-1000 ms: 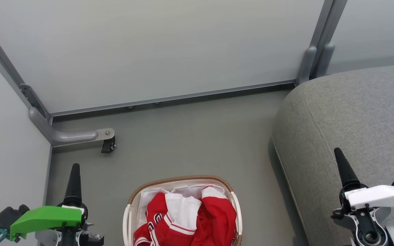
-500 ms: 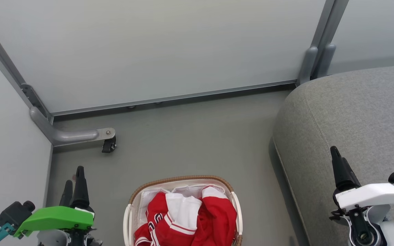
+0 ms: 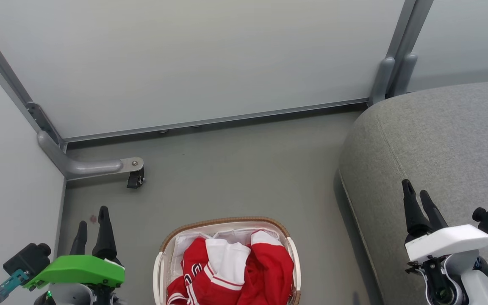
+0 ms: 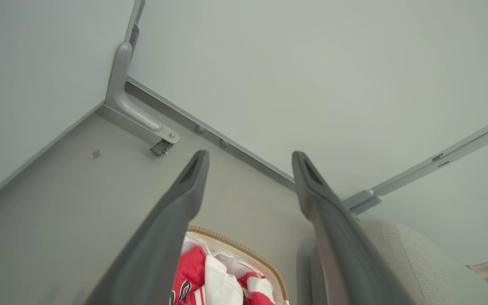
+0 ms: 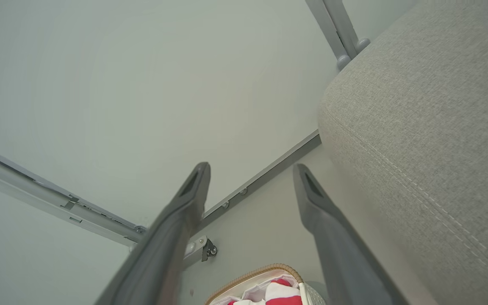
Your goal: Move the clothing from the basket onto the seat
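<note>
Clothing (image 3: pixel 235 271), in basket (image 3: pixel 227 222), between my wide-open, empty left gripper (image 3: pixel 92 216) and right gripper (image 3: pixel 414 187); right wrist view resolves seat (image 5: pixel 430 127) weave.

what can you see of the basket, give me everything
The basket is oval, of white plastic, with a brown woven rim and white side handles. A white fabric liner lines it, and crumpled red and white clothing heaps inside, nearly to the rim. It stands upright on the grey floor, to the left of the grey seat and apart from it. Its near end is cut off by the head view's bottom edge.
</note>
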{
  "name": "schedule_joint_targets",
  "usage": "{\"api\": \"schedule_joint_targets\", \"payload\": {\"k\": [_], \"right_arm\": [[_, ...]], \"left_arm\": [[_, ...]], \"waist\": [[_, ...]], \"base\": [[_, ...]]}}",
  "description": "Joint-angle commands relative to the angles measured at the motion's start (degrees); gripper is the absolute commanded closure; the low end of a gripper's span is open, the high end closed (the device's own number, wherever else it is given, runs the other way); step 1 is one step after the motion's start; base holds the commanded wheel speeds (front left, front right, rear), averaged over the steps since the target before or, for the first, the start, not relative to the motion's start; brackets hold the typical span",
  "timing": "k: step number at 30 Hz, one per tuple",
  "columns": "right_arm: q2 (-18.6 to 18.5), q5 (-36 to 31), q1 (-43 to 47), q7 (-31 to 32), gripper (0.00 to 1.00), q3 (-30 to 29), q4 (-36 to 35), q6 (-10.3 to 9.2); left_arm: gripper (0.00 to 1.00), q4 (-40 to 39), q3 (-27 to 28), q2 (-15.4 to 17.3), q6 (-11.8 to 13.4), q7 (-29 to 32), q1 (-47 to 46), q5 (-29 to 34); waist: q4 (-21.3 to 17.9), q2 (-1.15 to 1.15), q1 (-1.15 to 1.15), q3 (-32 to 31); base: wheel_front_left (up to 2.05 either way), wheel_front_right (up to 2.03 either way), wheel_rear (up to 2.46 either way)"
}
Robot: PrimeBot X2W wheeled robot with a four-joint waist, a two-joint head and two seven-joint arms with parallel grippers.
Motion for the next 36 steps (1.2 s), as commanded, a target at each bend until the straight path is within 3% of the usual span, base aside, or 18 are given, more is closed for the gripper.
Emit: {"api": "schedule_joint_targets", "payload": {"k": [1, 36], "right_arm": [[-0.5, -1.8, -1.5, -0.7, 0.0, 0.3, -0.5, 0.01], [0.5, -24.0, 2.6, -5.9, 0.0, 4.1, 1.0, 0.02]], "left_arm": [[0.0, -0.5, 0.0, 0.6, 0.0, -0.6, -1.2, 2.0], [0.0, 1.7, -0.5, 0.2, 1.1, -5.8, 5.0, 23.0]], "waist": [[0.0, 0.0, 0.0, 0.0], [-1.5, 0.0, 0.0, -1.8]], "base": [[0.0, 0.0, 0.0], [0.0, 0.0, 0.0]]}}
